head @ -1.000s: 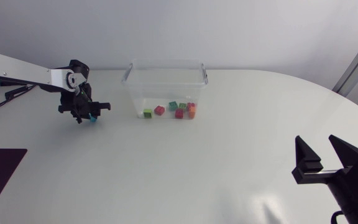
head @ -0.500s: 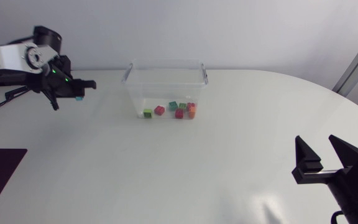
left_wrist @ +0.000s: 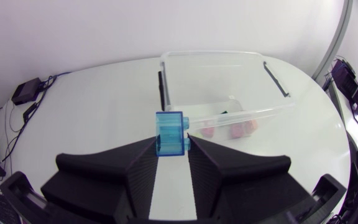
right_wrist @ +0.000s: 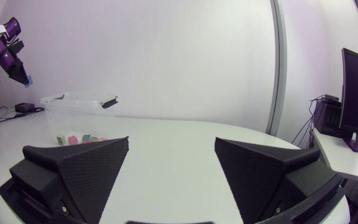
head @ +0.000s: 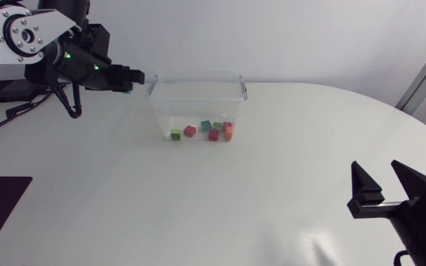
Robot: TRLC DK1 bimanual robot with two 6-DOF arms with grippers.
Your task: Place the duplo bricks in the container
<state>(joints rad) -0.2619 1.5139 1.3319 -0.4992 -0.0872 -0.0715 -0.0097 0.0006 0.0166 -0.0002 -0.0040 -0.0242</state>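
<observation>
Currently in your left gripper [left_wrist: 171, 148]: a translucent blue brick [left_wrist: 171, 132], pinched from two sides between the fingertips and standing upright above them, studs to one side.
Left gripper's place: you have it raised above the surface [head: 198, 207], just beside the left end of the container [head: 198, 74], with the fingers pointing toward its rim.
Container: a clear plastic tub with an open top, standing at the far middle of the surface; in the left wrist view it lies ahead of the held brick.
Inside the container: you can see the small bricks [head: 213, 135], green, red and orange, on its floor close to the near wall; most are bunched toward the right half, and a light green one sits apart at the left.
Right gripper [head: 381, 177]: fingers spread wide with nothing between them, at the near right of the surface, well apart from the container.
</observation>
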